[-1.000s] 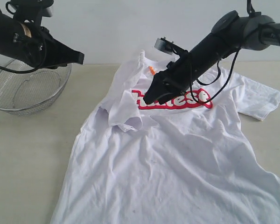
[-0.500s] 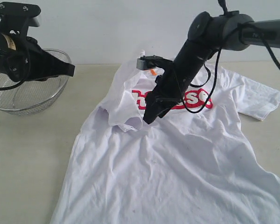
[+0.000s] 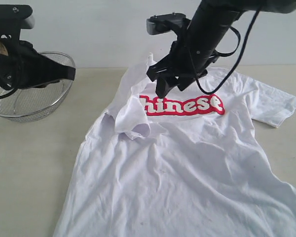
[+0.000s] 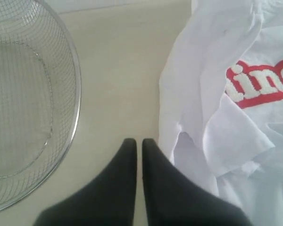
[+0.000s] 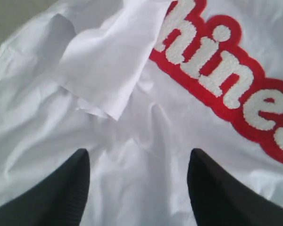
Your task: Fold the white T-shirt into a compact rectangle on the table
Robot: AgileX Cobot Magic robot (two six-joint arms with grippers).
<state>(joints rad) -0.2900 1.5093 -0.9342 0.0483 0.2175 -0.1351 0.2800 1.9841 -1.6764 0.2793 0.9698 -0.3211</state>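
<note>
The right pincer (image 3: 162,92) has risen from low over the shirt (image 3: 187,163) and swung from a flat slant to hang nearly straight down above the start of the red lettering (image 3: 182,105). The word, half covered a second ago, now shows from the "h" to the last "e". The left pincer (image 3: 72,73) has drawn back and sunk a little, and its tip is now by the rim of the wire basket (image 3: 34,111).

Matte black arms (image 3: 207,29), tapered fingers (image 5: 66,188)
</note>
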